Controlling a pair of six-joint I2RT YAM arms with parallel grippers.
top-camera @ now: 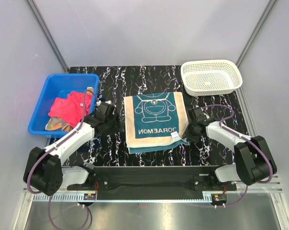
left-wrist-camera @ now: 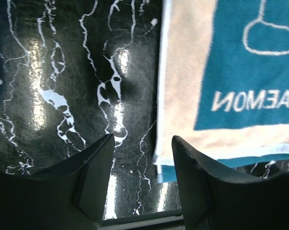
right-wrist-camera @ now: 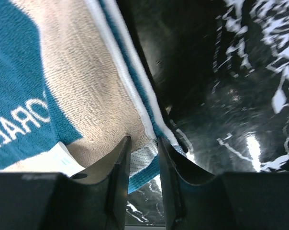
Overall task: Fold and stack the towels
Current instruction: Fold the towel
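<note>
The teal towel (top-camera: 154, 122) with a white cartoon face and beige edge lies folded in the middle of the table, its lettering toward the arms. My right gripper (top-camera: 188, 130) is at its near right corner; in the right wrist view the jaws (right-wrist-camera: 143, 139) stand narrow with the towel's corner (right-wrist-camera: 142, 153) between them, not yet pinched. My left gripper (top-camera: 111, 122) is open and empty, just off the towel's left edge (left-wrist-camera: 183, 96), over bare table (left-wrist-camera: 142, 139). The pink-red towel (top-camera: 70, 105) and the orange-peach towel (top-camera: 56, 125) lie crumpled in the blue bin.
The blue bin (top-camera: 53, 81) stands at the left of the black marbled table (top-camera: 135, 76). A white lattice basket (top-camera: 211, 62) stands at the back right. Grey walls close in on both sides and behind.
</note>
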